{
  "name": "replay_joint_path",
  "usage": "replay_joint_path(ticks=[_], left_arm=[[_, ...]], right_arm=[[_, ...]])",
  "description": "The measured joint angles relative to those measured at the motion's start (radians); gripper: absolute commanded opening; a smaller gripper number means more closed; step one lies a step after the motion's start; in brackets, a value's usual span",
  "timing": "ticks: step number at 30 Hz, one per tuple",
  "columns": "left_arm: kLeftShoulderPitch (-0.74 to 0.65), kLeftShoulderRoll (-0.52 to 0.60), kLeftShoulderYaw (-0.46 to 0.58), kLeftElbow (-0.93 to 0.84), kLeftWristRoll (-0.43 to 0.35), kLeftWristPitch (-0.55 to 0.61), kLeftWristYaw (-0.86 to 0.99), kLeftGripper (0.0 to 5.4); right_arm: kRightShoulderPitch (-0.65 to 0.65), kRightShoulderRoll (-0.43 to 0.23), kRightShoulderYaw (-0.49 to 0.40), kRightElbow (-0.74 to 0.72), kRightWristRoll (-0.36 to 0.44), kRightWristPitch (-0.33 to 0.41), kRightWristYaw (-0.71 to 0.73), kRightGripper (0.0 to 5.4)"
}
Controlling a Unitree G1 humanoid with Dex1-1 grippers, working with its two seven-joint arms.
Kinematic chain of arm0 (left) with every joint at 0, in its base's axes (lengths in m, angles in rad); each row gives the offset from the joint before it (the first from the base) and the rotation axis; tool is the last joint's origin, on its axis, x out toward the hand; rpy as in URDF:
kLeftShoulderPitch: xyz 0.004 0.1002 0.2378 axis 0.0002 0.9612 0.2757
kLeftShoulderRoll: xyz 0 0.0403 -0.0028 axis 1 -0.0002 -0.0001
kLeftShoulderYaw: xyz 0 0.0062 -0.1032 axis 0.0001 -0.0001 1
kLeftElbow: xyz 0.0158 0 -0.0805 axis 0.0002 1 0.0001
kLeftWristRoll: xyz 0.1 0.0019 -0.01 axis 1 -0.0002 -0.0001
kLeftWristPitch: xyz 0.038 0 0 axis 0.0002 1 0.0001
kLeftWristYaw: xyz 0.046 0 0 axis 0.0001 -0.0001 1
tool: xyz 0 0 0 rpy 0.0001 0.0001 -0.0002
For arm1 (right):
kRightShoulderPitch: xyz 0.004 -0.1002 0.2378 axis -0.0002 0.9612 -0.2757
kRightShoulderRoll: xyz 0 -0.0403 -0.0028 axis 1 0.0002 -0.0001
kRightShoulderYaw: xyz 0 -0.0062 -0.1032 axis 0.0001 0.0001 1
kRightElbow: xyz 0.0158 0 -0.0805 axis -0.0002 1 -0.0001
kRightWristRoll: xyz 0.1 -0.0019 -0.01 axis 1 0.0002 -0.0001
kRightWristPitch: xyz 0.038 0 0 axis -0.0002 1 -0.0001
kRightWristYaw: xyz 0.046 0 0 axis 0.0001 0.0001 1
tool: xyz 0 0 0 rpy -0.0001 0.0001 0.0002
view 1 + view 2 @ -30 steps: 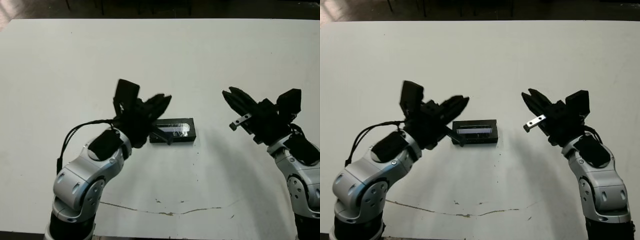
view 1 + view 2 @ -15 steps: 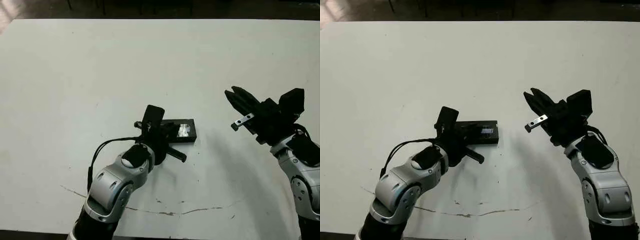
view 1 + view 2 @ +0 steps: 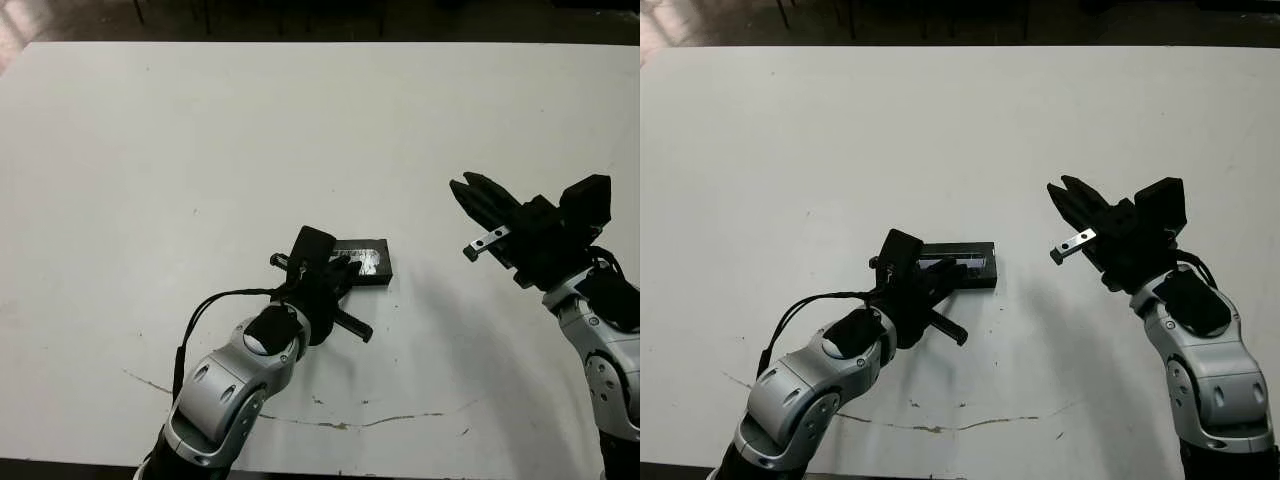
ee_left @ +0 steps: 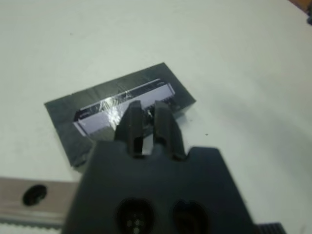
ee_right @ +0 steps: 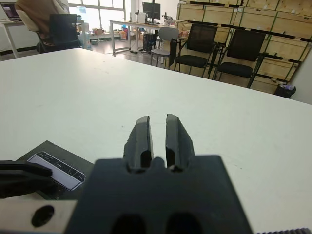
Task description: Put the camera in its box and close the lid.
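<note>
Left gripper [image 4: 146, 113]: fingers nearly together, holding nothing, tips over the lid [image 4: 119, 108].
Lid: flat black cover with silvery strip, seated on the box at mid-table [image 3: 150, 150]; camera presumably inside, unseen.
Right gripper [image 3: 1065, 205]: fingers close together, empty, raised well apart to the right.
Step advice: press straight down centrally, so the lid seats evenly without sliding.

- I'm seeing the lid [image 4: 122, 105], flat black w/ silvery strip, lying closed on the box, mid-table.
- Camera isn't showing; box walls barely visible.
</note>
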Motion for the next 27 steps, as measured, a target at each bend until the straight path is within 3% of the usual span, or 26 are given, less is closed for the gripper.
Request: replay_joint_path(ticks=[2,7,11,13,17,22,27], left_arm=[[0.016,0.002,0.029,-0.011,-0.004,-0.056,-0.012,0.01],[0.009,0.043,0.117,0.008,0.076,-0.426,-0.019,0.01],[-0.051,0.066,0.244,0.078,0.103,-0.607,-0.011,0.01],[-0.082,0.101,0.285,0.145,0.160,-0.751,-0.001,0.01],[-0.135,0.242,0.356,0.370,0.355,-1.095,0.077,0.01],[-0.139,0.240,0.442,0.496,0.296,-1.178,0.097,0.01],[-0.139,0.204,0.466,0.518,0.252,-1.182,0.097,0.01]], right_arm=[[0.000,0.000,-0.001,0.000,-0.007,-0.003,-0.001,0.00],[-0.004,0.005,-0.005,0.003,-0.021,-0.020,-0.018,0.00],[-0.011,0.023,-0.010,0.010,-0.022,-0.045,-0.031,0.00],[-0.019,0.036,-0.011,0.021,-0.023,-0.054,-0.041,0.00],[-0.036,0.084,-0.031,0.041,-0.017,-0.072,-0.094,0.00],[-0.069,0.164,-0.055,0.084,0.000,-0.074,-0.172,0.00],[-0.100,0.188,-0.048,0.126,-0.039,-0.107,-0.219,0.00]])
